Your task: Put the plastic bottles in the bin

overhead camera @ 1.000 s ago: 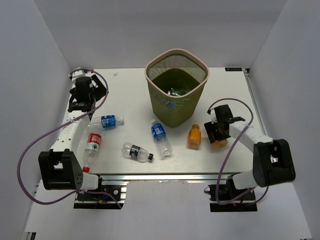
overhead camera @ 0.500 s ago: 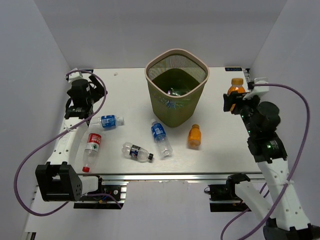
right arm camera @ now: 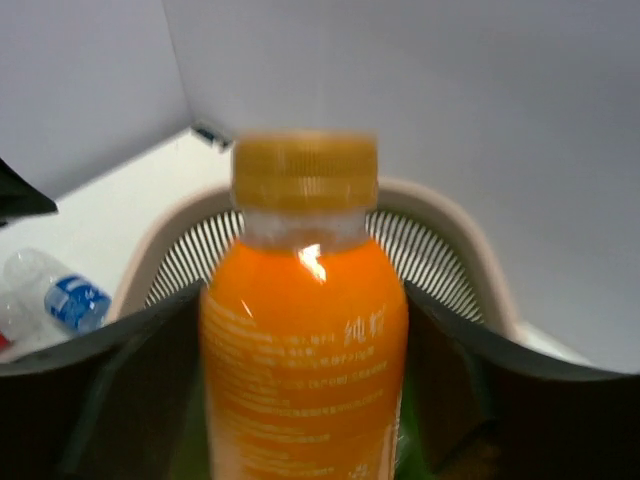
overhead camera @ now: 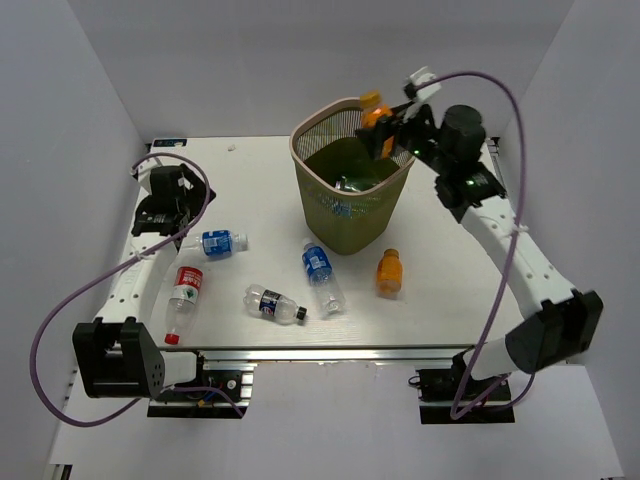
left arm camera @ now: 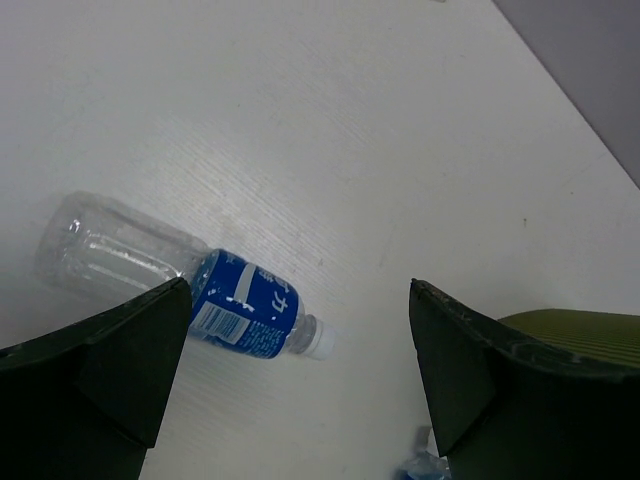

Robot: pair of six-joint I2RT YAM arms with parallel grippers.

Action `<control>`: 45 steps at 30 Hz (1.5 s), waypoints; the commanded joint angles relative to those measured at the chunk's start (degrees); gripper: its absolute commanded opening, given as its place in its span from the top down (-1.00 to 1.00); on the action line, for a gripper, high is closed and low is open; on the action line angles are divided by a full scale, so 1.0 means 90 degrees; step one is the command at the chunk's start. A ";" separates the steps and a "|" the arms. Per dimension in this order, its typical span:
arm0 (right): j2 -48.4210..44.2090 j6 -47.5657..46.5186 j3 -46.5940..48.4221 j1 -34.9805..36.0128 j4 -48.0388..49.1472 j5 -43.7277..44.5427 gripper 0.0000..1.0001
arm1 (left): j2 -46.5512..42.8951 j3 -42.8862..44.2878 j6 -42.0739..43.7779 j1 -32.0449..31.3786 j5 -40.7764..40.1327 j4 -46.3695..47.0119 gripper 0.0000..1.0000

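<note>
Orange bottle (right arm camera: 305,330) blurred, base cut off at bottom edge; bin (overhead camera: 385,205) contents indistinct.

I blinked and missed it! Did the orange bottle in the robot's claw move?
Yes. The orange bottle went from the table's right side, up and left, to above the bin's far rim.

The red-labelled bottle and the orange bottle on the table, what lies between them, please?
In the top view: a dark-labelled bottle and a blue-labelled bottle.
</note>
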 commanded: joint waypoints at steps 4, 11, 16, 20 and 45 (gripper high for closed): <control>0.0195 -0.0205 0.0659 0.0276 -0.0112 0.1157 -0.79 | -0.0010 -0.0187 -0.1067 0.0013 -0.0440 -0.0727 -0.96; -0.0019 -0.0351 0.0828 0.0276 -0.0494 0.1566 -0.79 | 0.0039 -0.0509 -0.2101 0.0013 -0.0421 -0.0825 -0.96; -0.0809 -0.0351 0.0145 0.0266 -0.0386 0.2774 -0.79 | 0.0127 -0.0715 -0.2659 0.0013 -0.0468 -0.0902 -0.96; -0.1219 -0.0380 -0.0149 0.0082 -0.0543 0.4163 -0.79 | 0.0166 -0.0969 -0.3098 0.0013 -0.0479 -0.0582 -0.96; -0.2315 0.0049 -0.1486 -0.1521 -0.0914 0.4448 -0.79 | 0.3183 0.0044 -0.3744 0.0013 -0.0410 0.0484 -0.82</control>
